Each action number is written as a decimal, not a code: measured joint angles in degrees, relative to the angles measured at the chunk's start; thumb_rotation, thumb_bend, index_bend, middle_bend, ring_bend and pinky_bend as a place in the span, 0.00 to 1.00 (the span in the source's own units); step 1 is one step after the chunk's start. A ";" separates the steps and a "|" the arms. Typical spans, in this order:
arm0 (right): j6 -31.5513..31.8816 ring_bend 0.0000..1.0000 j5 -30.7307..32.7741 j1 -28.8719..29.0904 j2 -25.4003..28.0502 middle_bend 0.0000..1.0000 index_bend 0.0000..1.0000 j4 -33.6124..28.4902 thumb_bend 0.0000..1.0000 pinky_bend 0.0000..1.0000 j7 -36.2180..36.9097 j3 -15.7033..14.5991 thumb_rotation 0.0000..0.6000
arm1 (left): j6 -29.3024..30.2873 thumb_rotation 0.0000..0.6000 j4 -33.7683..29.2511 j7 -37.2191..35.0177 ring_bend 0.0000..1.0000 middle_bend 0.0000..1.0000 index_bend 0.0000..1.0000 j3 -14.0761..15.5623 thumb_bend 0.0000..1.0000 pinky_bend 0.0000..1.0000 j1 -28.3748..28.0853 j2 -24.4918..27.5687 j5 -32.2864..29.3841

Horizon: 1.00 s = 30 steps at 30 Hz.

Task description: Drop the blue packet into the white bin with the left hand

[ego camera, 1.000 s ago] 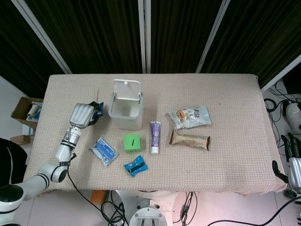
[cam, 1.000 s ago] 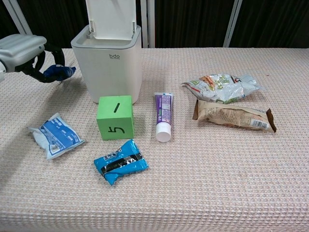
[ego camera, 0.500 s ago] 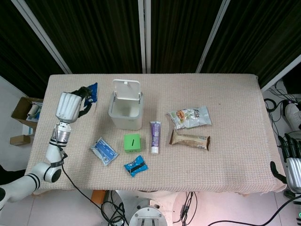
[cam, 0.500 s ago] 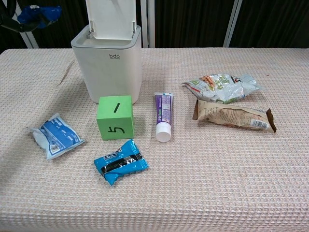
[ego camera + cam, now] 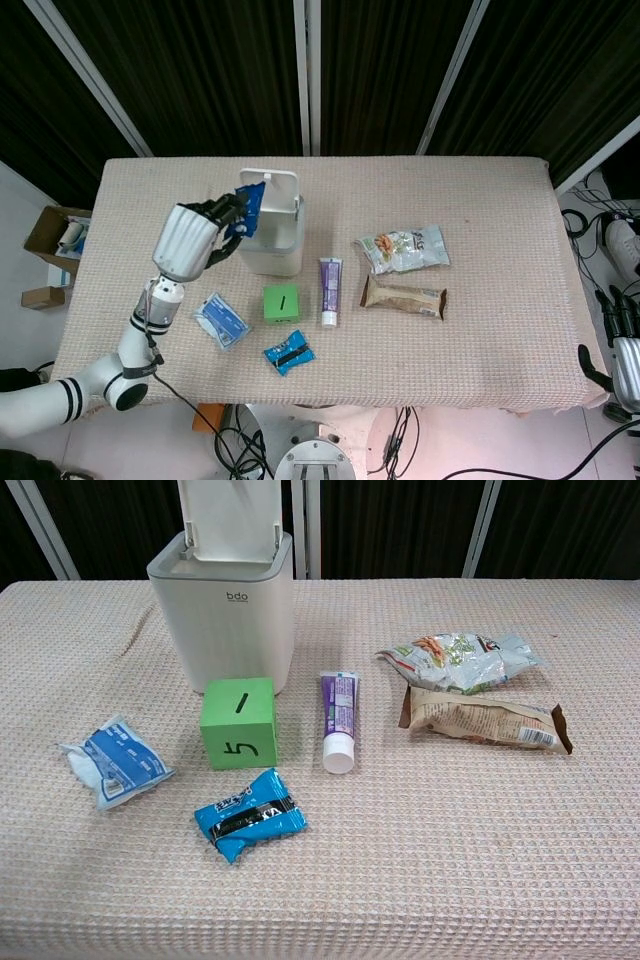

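Observation:
In the head view my left hand is raised above the table and holds a blue packet in its fingertips, right at the left rim of the white bin. The bin stands with its lid flipped up at the back, and it also shows in the chest view as the white bin. The chest view shows neither the left hand nor the held packet. My right hand is held level above table height beside the table's right edge, its fingers hard to read.
On the cloth lie a white-blue pouch, a green cube, a blue-black packet, a purple tube, a clear snack bag and a brown bar wrapper. A cardboard box sits on the floor at left.
My left hand has lifted the blue packet higher, swung out to the far left, then come right to the bin's left rim. It has left the chest view.

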 measured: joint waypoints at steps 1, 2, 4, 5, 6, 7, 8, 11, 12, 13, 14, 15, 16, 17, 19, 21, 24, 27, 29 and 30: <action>-0.02 0.00 -0.01 -0.03 -0.04 0.00 0.00 0.20 0.35 0.00 0.20 -0.04 1.00 | -0.62 1.00 -0.25 0.25 0.68 0.68 0.73 0.08 0.49 0.90 -0.25 -0.23 -0.11; -0.04 0.00 -0.01 -0.05 -0.08 0.00 0.00 0.41 0.35 0.00 0.41 -0.07 1.00 | -1.87 1.00 -0.41 0.63 0.68 0.68 0.73 0.22 0.49 0.90 -0.72 -0.80 -0.53; -0.14 0.00 0.08 -0.10 -0.21 0.00 0.00 0.87 0.35 0.00 0.98 -0.09 1.00 | -3.22 1.00 -0.28 1.22 0.68 0.68 0.73 0.42 0.49 0.90 -1.31 -1.64 -0.91; -0.22 0.00 0.17 -0.11 -0.25 0.00 0.00 1.05 0.35 0.00 1.25 -0.09 1.00 | -4.19 1.00 0.12 1.72 0.68 0.68 0.73 0.56 0.49 0.90 -1.84 -2.51 -1.19; -0.35 0.00 0.32 -0.13 -0.29 0.00 0.00 1.24 0.35 0.00 1.62 -0.09 1.00 | -4.81 1.00 0.59 2.06 0.68 0.68 0.73 0.63 0.49 0.90 -2.21 -3.15 -1.44; -0.41 0.00 0.39 -0.16 -0.31 0.00 0.00 1.35 0.35 0.00 1.85 -0.10 1.00 | -5.40 1.00 1.18 2.36 0.68 0.68 0.73 0.65 0.49 0.90 -2.57 -3.76 -1.75; -0.38 0.00 0.39 -0.20 -0.31 0.00 0.00 1.43 0.35 0.00 2.04 -0.10 1.00 | -6.18 1.00 2.04 2.74 0.68 0.68 0.73 0.62 0.49 0.90 -3.03 -4.56 -2.30; -0.09 0.00 0.30 -0.38 -0.25 0.00 0.00 1.74 0.35 0.00 2.71 -0.09 1.00 | -7.95 1.00 4.01 3.50 0.68 0.68 0.73 0.37 0.49 0.89 -3.96 -6.07 -4.02; -0.08 0.00 0.45 -0.42 -0.20 0.00 0.00 1.91 0.35 0.00 2.98 -0.02 1.00 | -8.38 1.00 4.47 3.63 0.68 0.67 0.72 0.33 0.49 0.89 -4.15 -6.31 -4.37; -0.12 0.00 0.62 -0.43 -0.17 0.00 0.00 2.01 0.35 0.00 3.11 0.04 1.00 | -8.76 1.00 4.85 3.66 0.66 0.66 0.70 0.30 0.48 0.88 -4.32 -6.46 -4.63; -0.23 0.00 0.84 -0.41 -0.14 0.00 0.00 2.11 0.35 0.00 3.29 0.12 1.00 | -9.14 1.00 5.30 3.61 0.65 0.65 0.67 0.33 0.47 0.88 -4.46 -6.54 -4.81; -0.50 0.00 1.20 -0.37 -0.11 0.00 0.00 2.23 0.35 0.00 3.53 0.23 1.00 | -9.40 1.00 5.62 3.56 0.63 0.63 0.63 0.37 0.47 0.87 -4.54 -6.54 -4.90; -0.74 0.00 1.45 -0.32 -0.10 0.00 0.00 2.35 0.35 0.00 3.69 0.30 1.00 | -9.64 1.00 5.94 3.48 0.61 0.61 0.58 0.42 0.46 0.86 -4.61 -6.54 -5.00; -0.97 0.00 1.61 -0.27 -0.11 0.00 0.00 2.46 0.35 0.00 3.79 0.34 1.00 | -9.89 1.00 6.34 3.38 0.58 0.58 0.53 0.48 0.45 0.85 -4.67 -6.51 -5.15; -1.31 0.00 1.68 -0.15 -0.20 0.00 0.00 2.67 0.35 0.00 3.82 0.34 1.00 | -10.24 1.00 6.92 3.37 0.49 0.48 0.36 0.68 0.39 0.77 -4.69 -6.37 -5.33; -1.41 0.00 1.70 -0.11 -0.28 0.00 0.00 2.75 0.35 0.00 3.76 0.32 1.00 | -10.98 1.00 6.93 3.04 0.31 0.26 0.08 1.23 0.30 0.59 -4.67 -5.87 -5.27; -1.66 0.00 2.11 -0.06 -0.33 0.00 0.00 2.70 0.35 0.00 3.68 0.42 1.00 | -11.48 1.00 6.77 0.77 0.13 0.09 0.00 1.73 0.23 0.39 -4.52 -5.24 -4.57; -1.78 0.00 2.20 -0.06 -0.34 0.00 0.00 2.54 0.35 0.00 3.46 0.41 1.00 | -10.05 1.00 6.74 -1.92 0.09 0.06 0.00 1.79 0.19 0.32 -4.05 -4.83 -3.99; -1.71 0.00 2.19 -0.14 -0.37 0.00 0.00 2.53 0.35 0.00 3.41 0.37 1.00 | -8.98 1.00 6.46 -2.14 0.09 0.06 0.00 1.71 0.19 0.32 -3.58 -4.17 -3.76; -1.72 0.00 2.26 -0.16 -0.37 0.00 0.00 2.52 0.35 0.00 3.41 0.37 1.00 | -8.74 1.00 6.17 -2.01 0.09 0.06 0.00 1.70 0.19 0.31 -3.35 -3.80 -3.74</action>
